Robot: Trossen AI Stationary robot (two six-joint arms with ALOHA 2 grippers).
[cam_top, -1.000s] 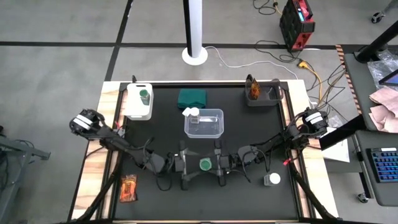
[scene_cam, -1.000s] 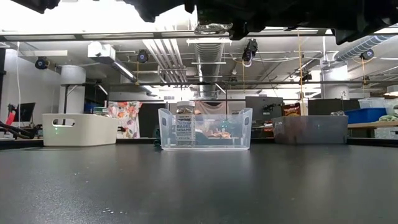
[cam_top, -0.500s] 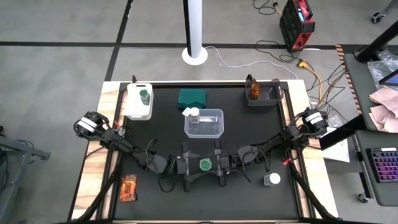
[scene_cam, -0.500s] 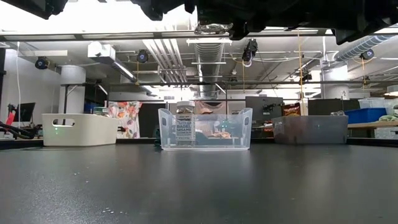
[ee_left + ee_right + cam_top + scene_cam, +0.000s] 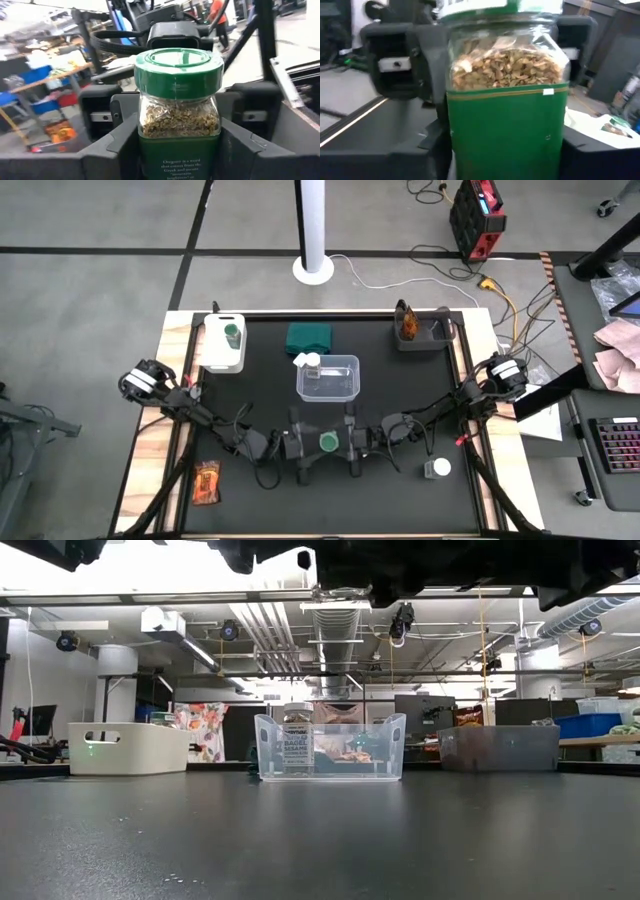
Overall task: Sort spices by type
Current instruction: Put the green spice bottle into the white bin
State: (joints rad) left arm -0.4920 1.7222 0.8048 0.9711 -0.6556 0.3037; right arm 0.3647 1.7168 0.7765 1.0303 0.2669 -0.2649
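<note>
A green-lidded spice jar hangs upright in the air over the table's near middle, between my two grippers. My left gripper comes at it from the table's left and is shut on it. My right gripper comes from the right and is also shut on it. A second green-lidded jar stands in the white bin at the far left. One white-lidded jar is at the clear bin's far left corner; another stands near right. An orange packet lies near left. My left gripper pinches the jar's labelled lower body between its two fingers, level, from the table's left. The jar stands upright in the hold, lid up, clear of the table. My right gripper has its fingers against the two sides of the jar's green-labelled body, level, from the table's right. The jar is upright and lifted clear.
A dark green block lies at the far middle. A grey bin with an orange packet stands at the far right. Bare black table shows between the clear bin and the near edge.
My left arm has shifted a little and its wrist has turned at the jar. In the low view dark gripper parts now cover the jar's underside, which showed before. The jar stays lifted between both grippers.
</note>
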